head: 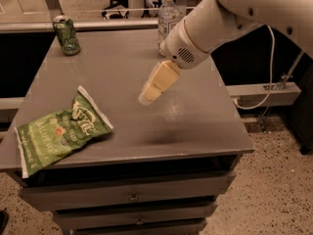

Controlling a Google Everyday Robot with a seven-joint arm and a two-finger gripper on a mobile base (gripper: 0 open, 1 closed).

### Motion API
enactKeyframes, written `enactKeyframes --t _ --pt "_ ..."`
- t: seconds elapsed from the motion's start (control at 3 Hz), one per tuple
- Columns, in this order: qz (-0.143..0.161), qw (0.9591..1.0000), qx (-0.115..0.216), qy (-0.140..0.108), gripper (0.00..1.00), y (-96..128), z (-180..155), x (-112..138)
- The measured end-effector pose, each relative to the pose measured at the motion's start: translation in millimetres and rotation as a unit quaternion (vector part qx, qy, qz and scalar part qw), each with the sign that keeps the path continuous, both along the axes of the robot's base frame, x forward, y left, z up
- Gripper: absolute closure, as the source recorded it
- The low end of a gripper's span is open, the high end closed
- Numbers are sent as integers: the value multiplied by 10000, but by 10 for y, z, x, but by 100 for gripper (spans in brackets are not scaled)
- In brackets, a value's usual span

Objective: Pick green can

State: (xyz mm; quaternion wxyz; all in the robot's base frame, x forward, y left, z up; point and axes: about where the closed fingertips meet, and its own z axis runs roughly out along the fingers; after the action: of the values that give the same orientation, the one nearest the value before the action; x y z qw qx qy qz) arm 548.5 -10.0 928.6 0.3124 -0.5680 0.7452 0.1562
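The green can (pixel 66 35) stands upright at the far left corner of the grey table (pixel 122 131). It is dark green with a silver top. My gripper (pixel 146 96) hangs from the white arm over the middle of the table, well to the right of the can and nearer the front. It holds nothing that I can see. Its cream-coloured fingers point down and to the left.
A light-green chip bag (pixel 61 131) lies flat at the front left of the table. A clear water bottle (pixel 168 21) stands at the back, partly hidden behind my arm. Drawers sit below the tabletop. A white cable hangs at the right.
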Motion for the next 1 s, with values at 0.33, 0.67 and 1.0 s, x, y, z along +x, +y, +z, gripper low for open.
enactKeyframes --t 0.33,0.67,1.0 --pt "196 9993 293 -108 0 349 -84 164" --pt "474 9923 1082 -380 0 1210 -212 715" --pt "567 9854 1496 -585 0 1766 -256 1071"
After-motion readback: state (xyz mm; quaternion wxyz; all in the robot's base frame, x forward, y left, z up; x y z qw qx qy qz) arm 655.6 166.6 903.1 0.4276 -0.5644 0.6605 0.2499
